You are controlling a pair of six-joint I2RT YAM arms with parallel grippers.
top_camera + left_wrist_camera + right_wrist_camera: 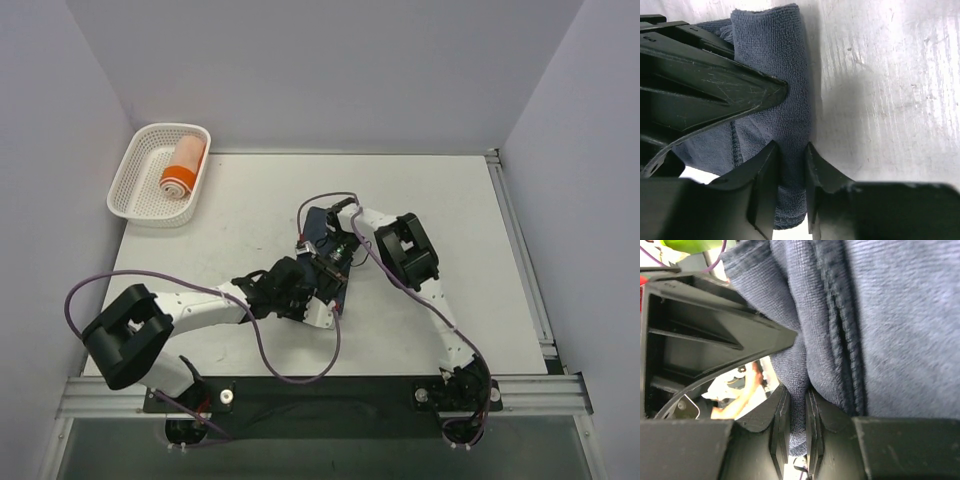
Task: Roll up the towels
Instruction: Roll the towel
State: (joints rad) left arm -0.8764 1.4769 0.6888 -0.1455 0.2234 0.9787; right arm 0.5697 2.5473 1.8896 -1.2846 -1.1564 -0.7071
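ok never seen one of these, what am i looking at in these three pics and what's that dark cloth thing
These are two robot arms bolted at the near edge of a white table. One picture looks down from above; the other two come from cameras on each wrist. The dark cloth is a navy towel, partly rolled, in the middle of the table. The left gripper has its fingers around the rolled edge. The right gripper pinches a fold of the same towel. At the far left, an orange towel, already rolled, lies in a white basket.
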